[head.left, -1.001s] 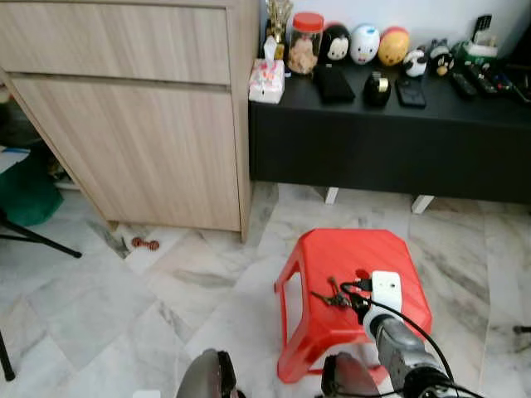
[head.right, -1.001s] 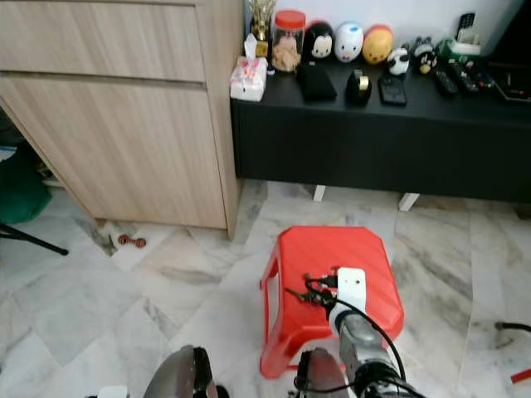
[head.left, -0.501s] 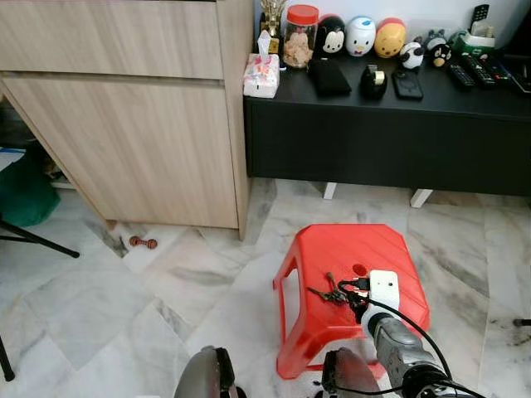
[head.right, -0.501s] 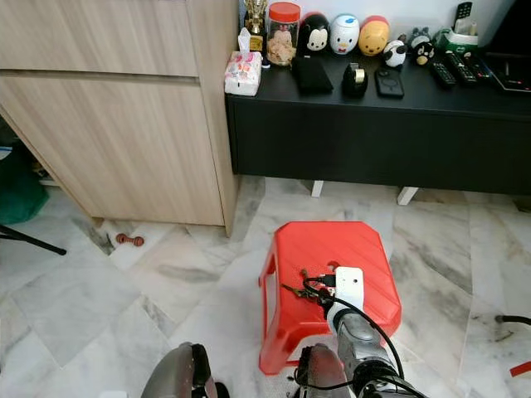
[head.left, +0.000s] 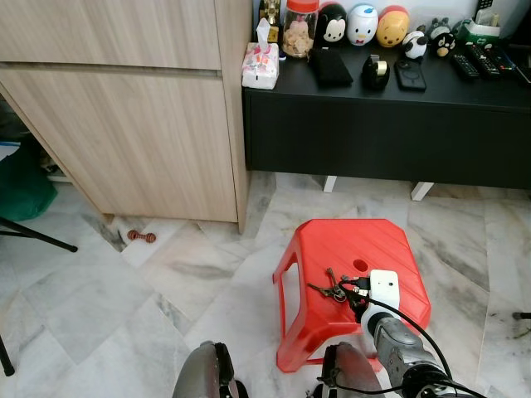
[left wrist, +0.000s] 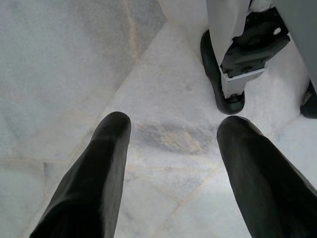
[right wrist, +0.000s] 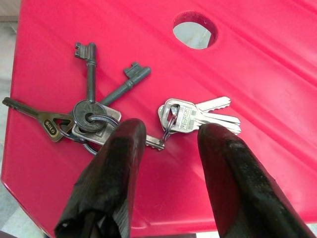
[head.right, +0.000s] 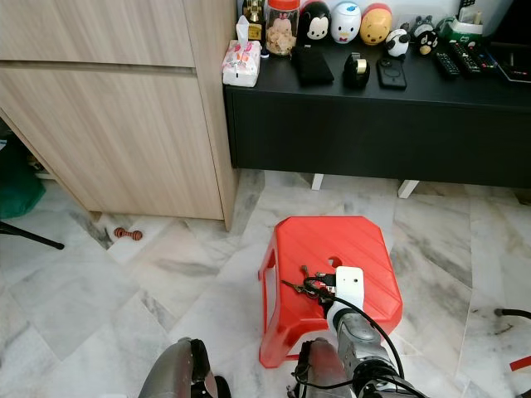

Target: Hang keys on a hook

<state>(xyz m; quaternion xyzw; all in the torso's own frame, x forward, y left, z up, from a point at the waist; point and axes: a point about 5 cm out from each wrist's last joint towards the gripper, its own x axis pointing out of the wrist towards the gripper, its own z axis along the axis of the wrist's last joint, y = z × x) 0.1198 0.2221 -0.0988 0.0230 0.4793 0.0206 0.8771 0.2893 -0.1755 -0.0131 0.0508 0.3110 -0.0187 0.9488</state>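
A bunch of keys (right wrist: 119, 116) lies flat on the red plastic stool (head.left: 365, 249), near its front left part; the same keys (head.left: 330, 289) show in the left eye view. My right gripper (right wrist: 166, 136) hovers open just above them, one finger on each side of the ring that links the silver keys to the darker ones. My right arm, with its white wrist block (head.left: 385, 288), reaches over the stool's front. My left gripper (left wrist: 171, 136) hangs low, open, over bare marble floor.
A wooden cabinet (head.left: 124, 108) stands at the back left, a black low sideboard (head.left: 390, 124) with toys, a jar and remotes at the back right. A small red object (head.left: 143, 237) lies on the marble floor by the cabinet. A dark stand leg (head.left: 37, 235) crosses the left.
The camera has tipped slightly, so the whole scene has shifted. My right gripper stays over the keys on the stool; the keys have not moved.
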